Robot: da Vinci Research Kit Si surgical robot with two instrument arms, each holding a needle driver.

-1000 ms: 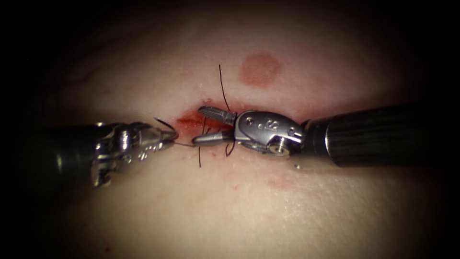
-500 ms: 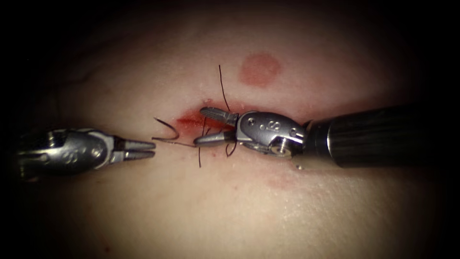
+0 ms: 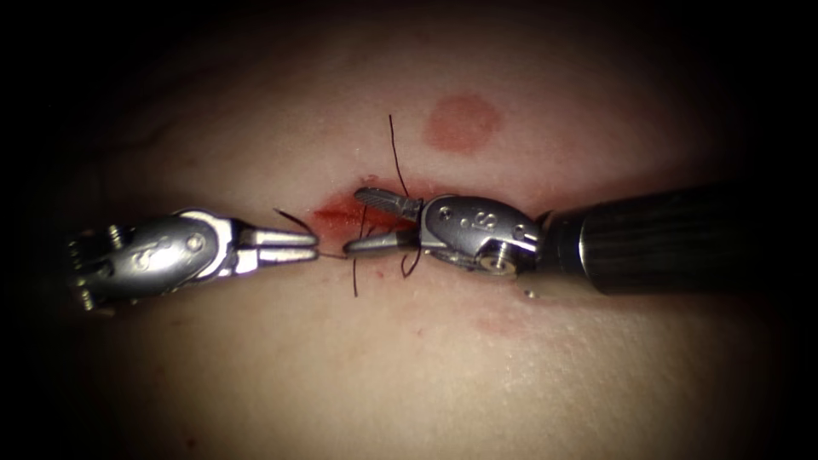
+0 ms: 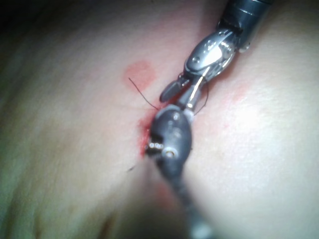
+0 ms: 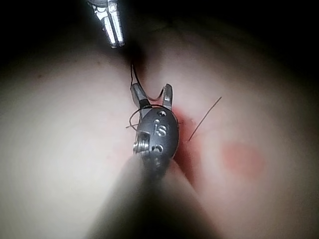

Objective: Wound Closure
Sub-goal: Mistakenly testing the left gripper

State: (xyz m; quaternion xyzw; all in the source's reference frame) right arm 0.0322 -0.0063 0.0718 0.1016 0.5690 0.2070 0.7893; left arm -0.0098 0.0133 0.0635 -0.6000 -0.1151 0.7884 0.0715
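— What's on your screen, biggest first?

— The tissue (image 3: 409, 375) across the whole field. The right gripper (image 3: 375, 223) comes in over the cut (image 3: 341, 215), spread wide with a jaw either side of the stitch, grasping nothing. The left gripper (image 3: 294, 244) sits just left of the cut, parted by a narrow slit, also empty as far as I can see. A loose curl of thread (image 3: 294, 221) ends at its tips. I can't make out the needle.

— How would you handle it?

— I'd say that curl is the target. I'd have the left gripper bite it close to the tips, squarely, and keep the right one off the red fluid (image 3: 328, 218) and the wound edges.

— Any writing?

— There are stamped marks (image 3: 481, 221) on the right tool's wrist. One looks like an S. I can't read the rest.
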